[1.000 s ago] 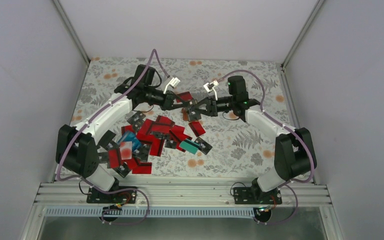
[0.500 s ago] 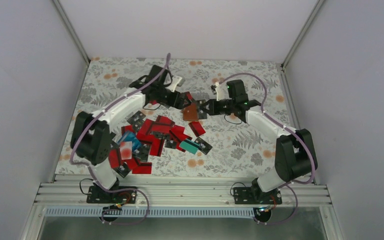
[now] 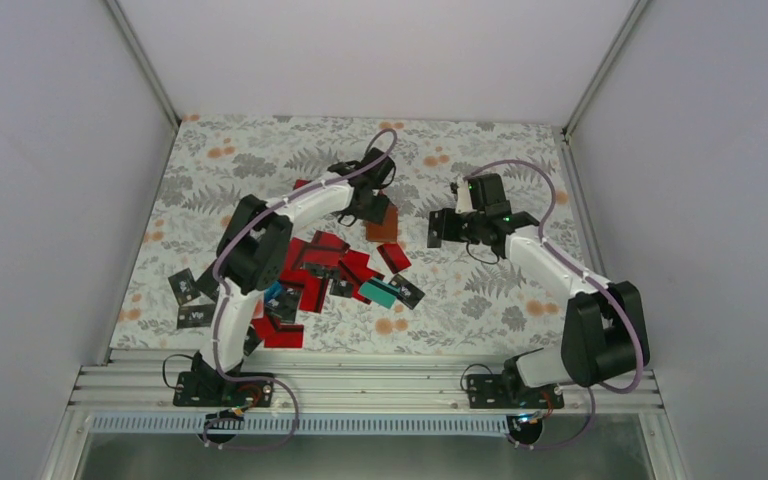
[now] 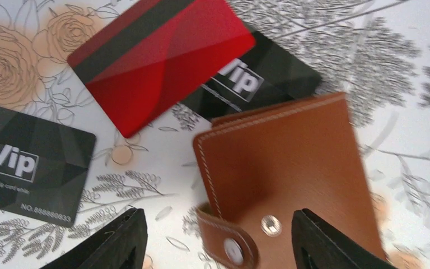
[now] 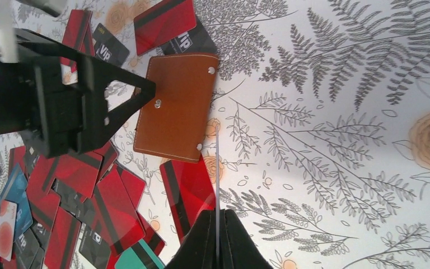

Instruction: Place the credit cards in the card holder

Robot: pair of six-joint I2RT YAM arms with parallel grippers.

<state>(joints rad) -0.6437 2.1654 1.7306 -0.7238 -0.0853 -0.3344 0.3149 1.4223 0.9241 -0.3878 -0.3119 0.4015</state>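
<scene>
Top external: right end effector (image 3: pixel 438 228) withdrew from card holder (image 3: pixel 384 226), gripping card (image 5: pixel 216 168).

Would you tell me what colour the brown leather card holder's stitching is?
White, on the brown leather card holder; clearest in the left wrist view.

robot lab cell: white panel walls (image 3: pixel 40 200), aluminium rail (image 3: pixel 360 385)

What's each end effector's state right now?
Left end effector: open, holding nothing, fingers either side of the card holder.
Right end effector: closed on what looks like a credit card, seen edge-on.
</scene>
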